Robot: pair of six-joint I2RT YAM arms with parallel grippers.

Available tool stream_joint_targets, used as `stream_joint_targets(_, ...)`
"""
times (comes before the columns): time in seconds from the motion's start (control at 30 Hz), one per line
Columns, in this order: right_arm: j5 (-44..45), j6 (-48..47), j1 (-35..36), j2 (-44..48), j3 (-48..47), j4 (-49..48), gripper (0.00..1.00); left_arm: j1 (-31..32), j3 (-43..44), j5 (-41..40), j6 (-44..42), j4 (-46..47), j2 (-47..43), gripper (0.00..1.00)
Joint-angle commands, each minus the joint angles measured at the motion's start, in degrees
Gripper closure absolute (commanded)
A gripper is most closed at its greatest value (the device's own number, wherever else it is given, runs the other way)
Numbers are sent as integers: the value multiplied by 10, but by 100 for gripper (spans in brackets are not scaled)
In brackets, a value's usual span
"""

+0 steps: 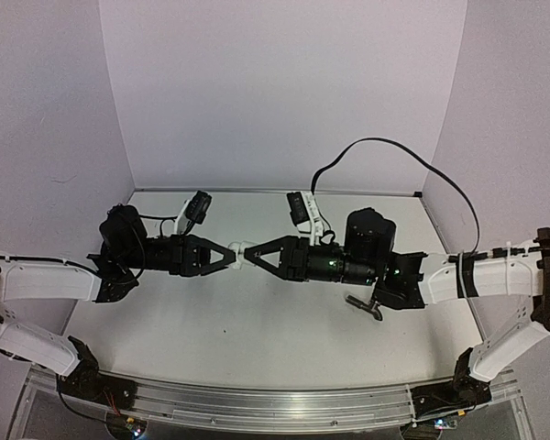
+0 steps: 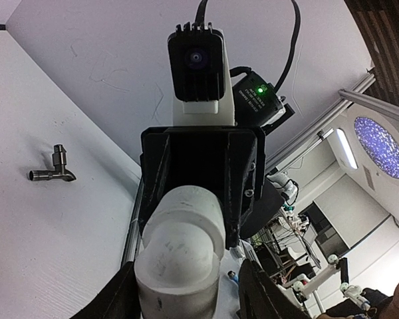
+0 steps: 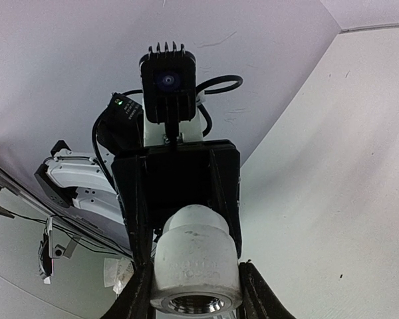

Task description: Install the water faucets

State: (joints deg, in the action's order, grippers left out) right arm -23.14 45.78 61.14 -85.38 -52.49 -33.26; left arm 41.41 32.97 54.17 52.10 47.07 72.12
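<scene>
A small white plastic pipe fitting (image 1: pixel 241 253) hangs in mid-air between my two grippers, which face each other tip to tip. My right gripper (image 3: pixel 196 296) is shut on its threaded-mouth end (image 3: pixel 196 266), with both fingers against its sides. My left gripper (image 2: pixel 186 292) stands around the fitting's rounded end (image 2: pixel 183 252). One finger touches it and a narrow gap shows at the other finger. The dark grey metal faucet (image 1: pixel 365 305) lies loose on the table under the right forearm. It also shows in the left wrist view (image 2: pixel 53 170).
The white tabletop (image 1: pixel 257 321) is walled on three sides. A metal rail (image 1: pixel 275 403) runs along the near edge. A black cable (image 1: pixel 394 147) loops over the back right corner.
</scene>
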Motion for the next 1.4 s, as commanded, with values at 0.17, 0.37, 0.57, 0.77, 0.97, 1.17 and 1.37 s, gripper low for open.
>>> stream_joint_targets(0.17, 13, 23, 3, -28, -14, -80, 100, -1, 14, 1, 6, 27, -22, 50)
stream_joint_targets(0.37, 12, 21, 4, -31, -15, -84, 100, -1, 11, -1, 8, 28, -27, 71)
stream_joint_targets(0.57, 12, 13, 4, -31, -19, -55, 92, -1, 6, -16, -7, 29, -41, 100)
stream_joint_targets(0.77, 135, -79, 3, 73, 2, 155, 3, -4, -16, -18, -13, 29, -46, 100)
stream_joint_targets(0.97, 326, -115, -29, 245, 55, 436, 2, -17, -11, 3, -8, 29, -13, 100)
stream_joint_targets(1.17, 248, -21, -204, 301, 127, 573, 2, -22, 9, -2, 18, 29, 29, 100)
stream_joint_targets(1.37, 219, 3, -249, 307, 168, 586, 7, -22, 12, -10, 23, 29, 37, 100)
